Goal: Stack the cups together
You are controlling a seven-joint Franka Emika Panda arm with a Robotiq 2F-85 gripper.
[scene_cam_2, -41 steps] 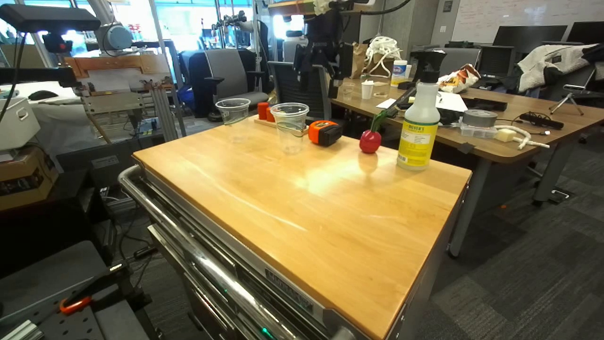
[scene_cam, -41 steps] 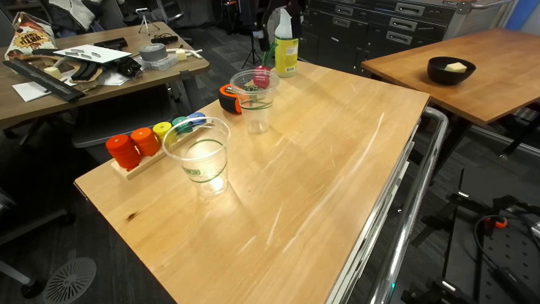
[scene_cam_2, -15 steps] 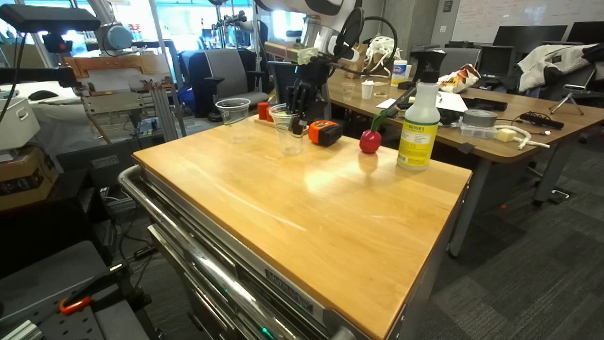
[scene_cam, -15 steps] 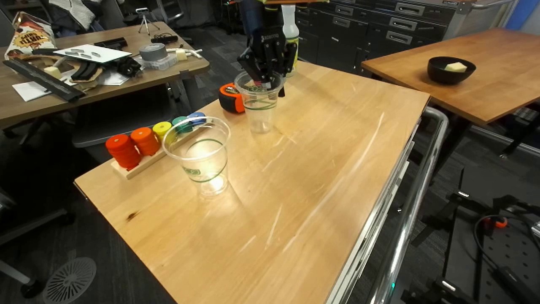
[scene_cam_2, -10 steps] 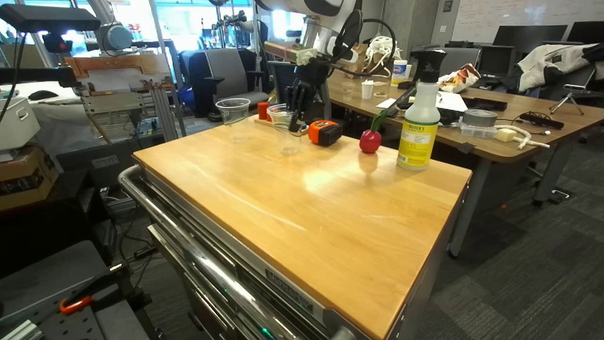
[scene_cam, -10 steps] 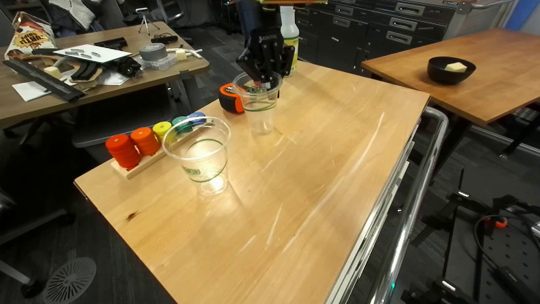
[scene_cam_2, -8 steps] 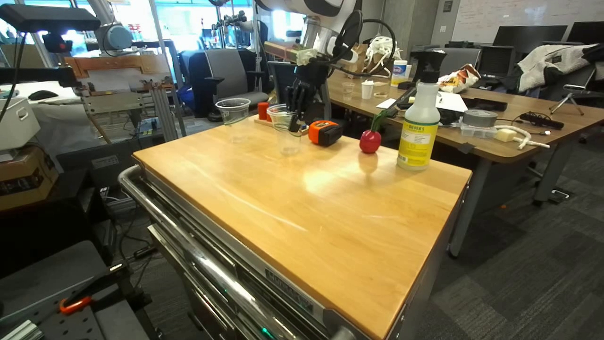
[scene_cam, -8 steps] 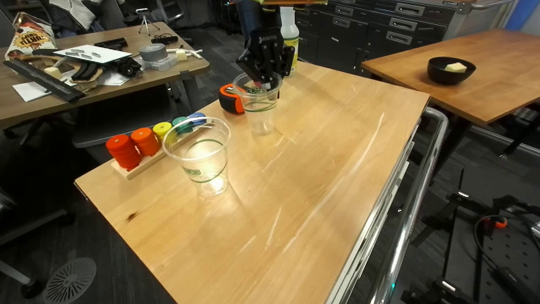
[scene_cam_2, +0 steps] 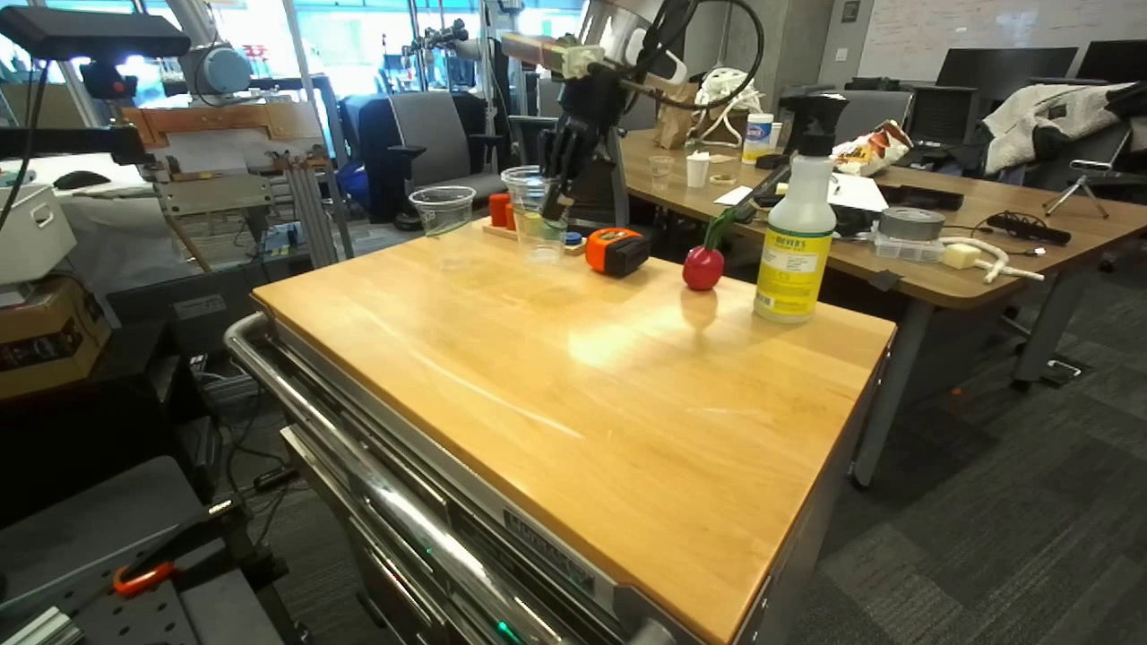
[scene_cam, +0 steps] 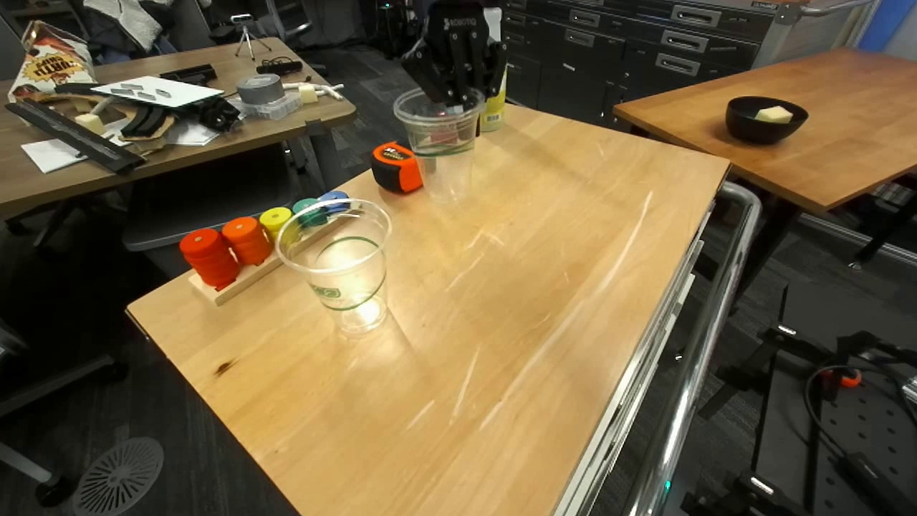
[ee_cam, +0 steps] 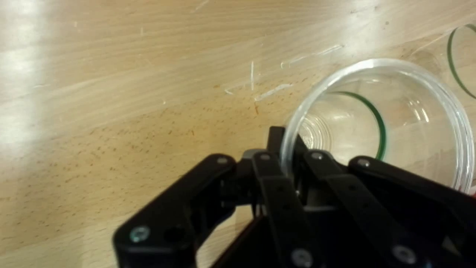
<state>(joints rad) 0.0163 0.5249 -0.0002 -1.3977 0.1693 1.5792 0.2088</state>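
Cup A (scene_cam: 443, 163): is hanging below the pincer (ee_cam: 288, 145), its mouth facing up, its base hovering just above the tabletop (scene_cam: 544, 344).
Pincer: is clamping cup A's wall at the rim, one finger reaching inside, its partner pressing from outside.
Cup B (scene_cam: 347, 287): is standing upright on the tabletop, apart from cup A, below and left of the pincer in both exterior views; in the wrist view only part is showing, past cup A from the pincer.
Discs (scene_cam: 247, 242): are sitting in a coloured row on a wooden base (scene_cam: 248, 275), below and left of the pincer.
Tape measure (scene_cam_2: 616, 252): is resting near the pincer, below and right of it in an exterior view.
Radish (scene_cam_2: 703, 269): is resting farther right of the pincer there.
Bottle (scene_cam_2: 794, 269): is standing rightward past the radish, well apart from the pincer.
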